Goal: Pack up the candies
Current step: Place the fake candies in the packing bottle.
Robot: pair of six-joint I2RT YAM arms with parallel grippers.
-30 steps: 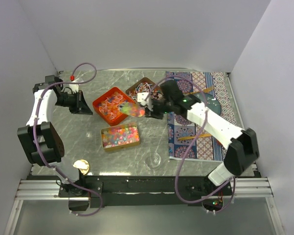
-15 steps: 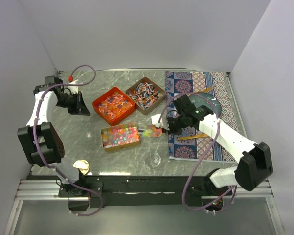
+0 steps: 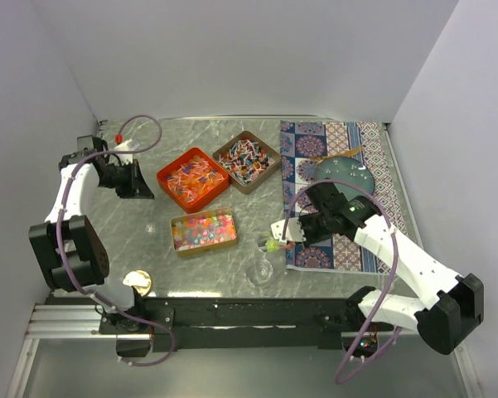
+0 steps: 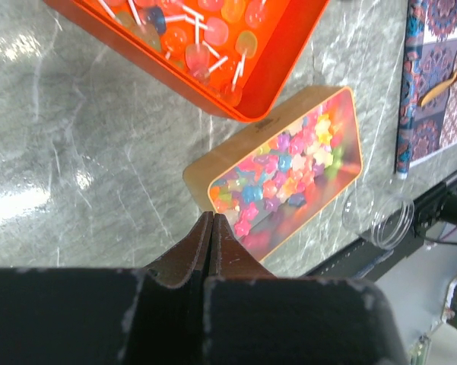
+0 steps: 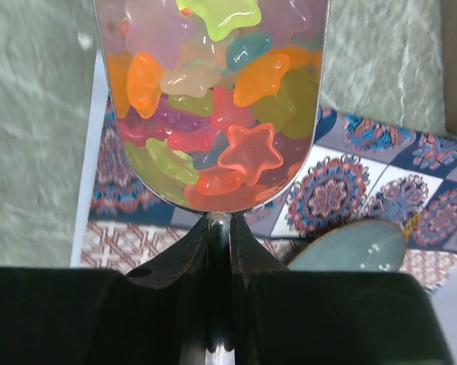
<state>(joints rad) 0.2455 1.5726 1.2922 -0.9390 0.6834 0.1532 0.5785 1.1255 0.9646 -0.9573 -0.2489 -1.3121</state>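
My right gripper [image 3: 294, 233] is shut on the handle of a metal scoop [image 3: 275, 240] heaped with star-shaped multicoloured candies [image 5: 213, 99]. It holds the scoop at the mat's near-left edge, just beyond a clear glass jar [image 3: 262, 269]. In the right wrist view the fingers [image 5: 247, 243] clamp the scoop's neck. A yellow tin [image 3: 204, 232] holds more bead-like candies [image 4: 289, 163]. An orange tray [image 3: 192, 177] holds lollipops and a brown tray [image 3: 247, 161] holds wrapped pieces. My left gripper [image 3: 139, 182] is shut and empty at the far left, its closed tips [image 4: 211, 218] pointing towards the yellow tin.
A patterned mat [image 3: 331, 141] covers the right side, with a teal plate [image 3: 348, 176] and a gold spoon [image 3: 349, 152] on it. A gold lid [image 3: 137, 282] lies at the near left. The jar also shows in the left wrist view [image 4: 380, 220].
My right arm has swung from beside the orange tray towards the near edge, carrying the loaded scoop to just beyond the jar. The left arm has barely shifted.
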